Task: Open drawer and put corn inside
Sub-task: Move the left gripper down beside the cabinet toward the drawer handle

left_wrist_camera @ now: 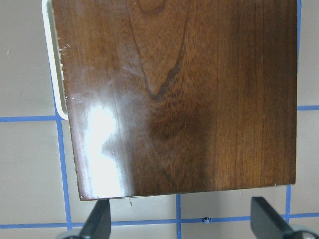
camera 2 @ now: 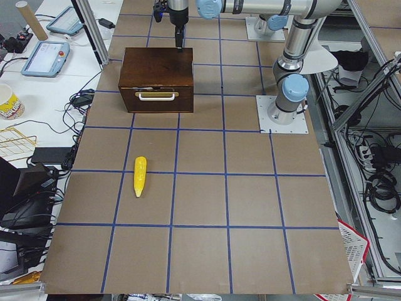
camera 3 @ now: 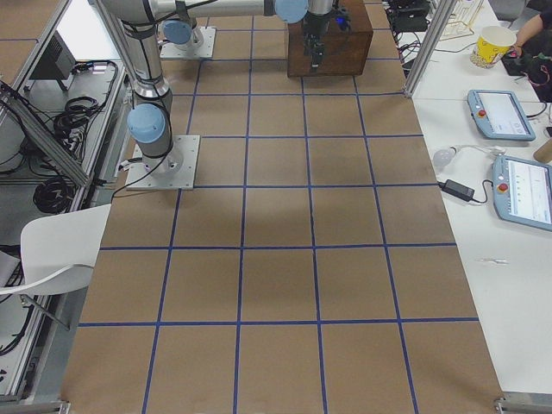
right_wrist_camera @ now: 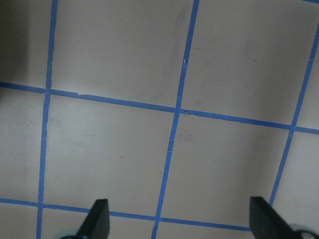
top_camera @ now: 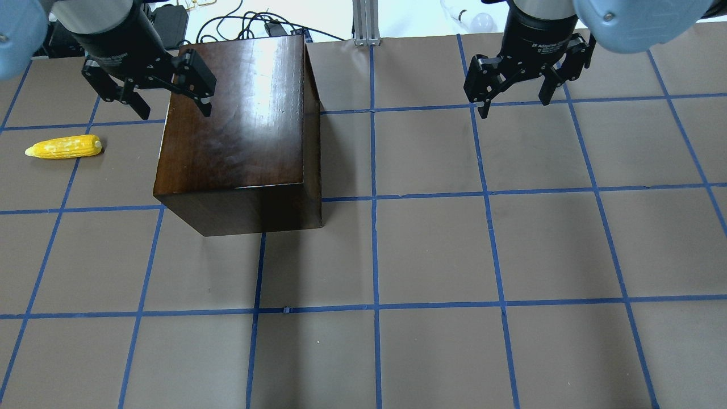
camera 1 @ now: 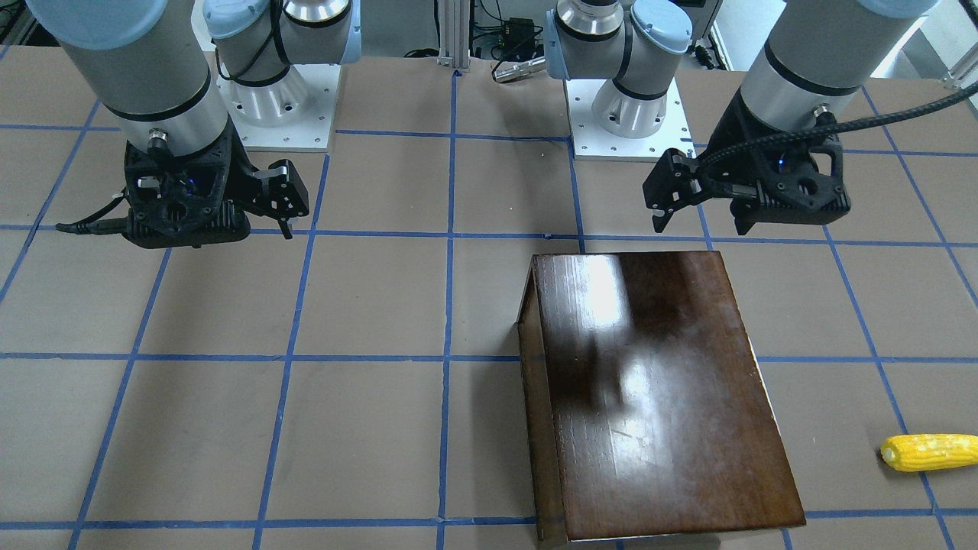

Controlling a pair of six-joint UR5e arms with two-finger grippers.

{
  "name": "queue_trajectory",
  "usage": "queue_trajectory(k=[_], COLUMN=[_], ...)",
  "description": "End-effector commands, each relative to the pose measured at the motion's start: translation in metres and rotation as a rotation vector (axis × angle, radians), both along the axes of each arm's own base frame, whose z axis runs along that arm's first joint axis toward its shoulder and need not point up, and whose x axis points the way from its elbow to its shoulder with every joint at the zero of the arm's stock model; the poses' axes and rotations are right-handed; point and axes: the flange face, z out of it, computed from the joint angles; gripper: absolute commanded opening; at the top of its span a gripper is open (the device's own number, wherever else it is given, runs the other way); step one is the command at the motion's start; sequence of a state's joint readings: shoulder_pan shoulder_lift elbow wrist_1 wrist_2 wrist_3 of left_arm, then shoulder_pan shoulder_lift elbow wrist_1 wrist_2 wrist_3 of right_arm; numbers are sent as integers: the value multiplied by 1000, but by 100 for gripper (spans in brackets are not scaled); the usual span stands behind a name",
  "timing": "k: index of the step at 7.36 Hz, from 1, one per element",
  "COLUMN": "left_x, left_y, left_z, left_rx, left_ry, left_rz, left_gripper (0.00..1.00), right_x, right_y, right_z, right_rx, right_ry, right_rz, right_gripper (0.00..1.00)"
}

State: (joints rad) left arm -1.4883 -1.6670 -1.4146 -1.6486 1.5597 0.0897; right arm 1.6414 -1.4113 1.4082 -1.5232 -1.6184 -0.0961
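The dark-brown glossy cabinet (top_camera: pixel 238 130) stands on the table and also shows in the front view (camera 1: pixel 657 389). Its drawer (camera 2: pixel 156 100) is closed; its dark front with a pale handle (camera 2: pixel 156 96) faces the robot's left. That handle peeks past the cabinet top in the left wrist view (left_wrist_camera: pixel 50 64). The yellow corn (top_camera: pixel 63 146) lies on the table beyond the drawer front, apart from it, and shows at the front view's right edge (camera 1: pixel 928 452). My left gripper (top_camera: pixel 173 111) hangs open and empty above the cabinet's robot-side edge. My right gripper (top_camera: pixel 515 107) hangs open and empty over bare table.
The table is brown with a blue tape grid (top_camera: pixel 375 199). The arms' white base plates (camera 1: pixel 626 130) sit at the robot's side. Desks with tablets (camera 3: pixel 500 112) and a cup (camera 3: pixel 498 43) stand past the table's far edge.
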Motion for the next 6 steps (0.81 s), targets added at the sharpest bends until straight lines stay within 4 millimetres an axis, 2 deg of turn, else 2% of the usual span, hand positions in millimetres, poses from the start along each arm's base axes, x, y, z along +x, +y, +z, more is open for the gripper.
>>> queue_trajectory(k=[1,2,4,5,6], left_x=[50,85,162,194,215], left_y=[-19,-35,-57,-68,-81], left_z=[-5,-21,-65,-79,-94], left_rx=[31,27,59,46,35], left_ry=[104,167,206,210,225], left_rz=[-5,-4,-35,-71,-88], left_gripper=[100,100,100,100,100], right_x=[0,0,0,0,0], right_y=[0,0,0,0,0], right_z=[0,0,0,0,0], right_rx=[0,0,0,0,0], right_ry=[0,0,0,0,0], right_rz=[1,1,-1,-1,-1], right_gripper=[100,100,100,100,100])
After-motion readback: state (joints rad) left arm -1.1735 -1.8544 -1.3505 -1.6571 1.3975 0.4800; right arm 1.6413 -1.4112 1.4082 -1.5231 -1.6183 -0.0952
